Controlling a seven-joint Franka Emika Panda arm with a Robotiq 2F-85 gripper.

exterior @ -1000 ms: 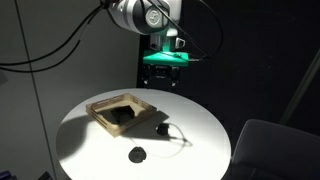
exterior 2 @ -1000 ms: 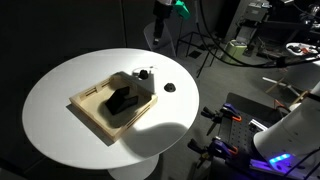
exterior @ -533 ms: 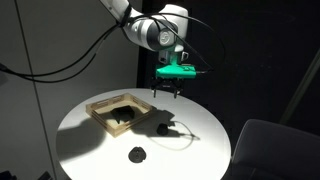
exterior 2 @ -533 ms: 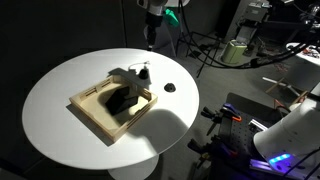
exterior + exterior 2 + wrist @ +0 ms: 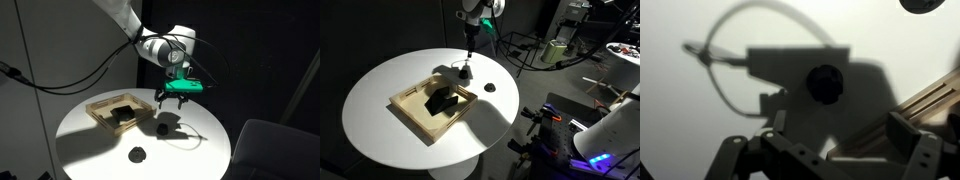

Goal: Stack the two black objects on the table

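Nothing legible turns up in any view: no lettering, label, brand mark, number or sign can be made out on the table, the wooden tray, the arm or the gripper.

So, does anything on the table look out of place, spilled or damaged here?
Nothing stands out. The wooden tray holds a black block, one small black object sits by its corner, and the other black object lies apart on the white table. Nothing is spilled or broken.
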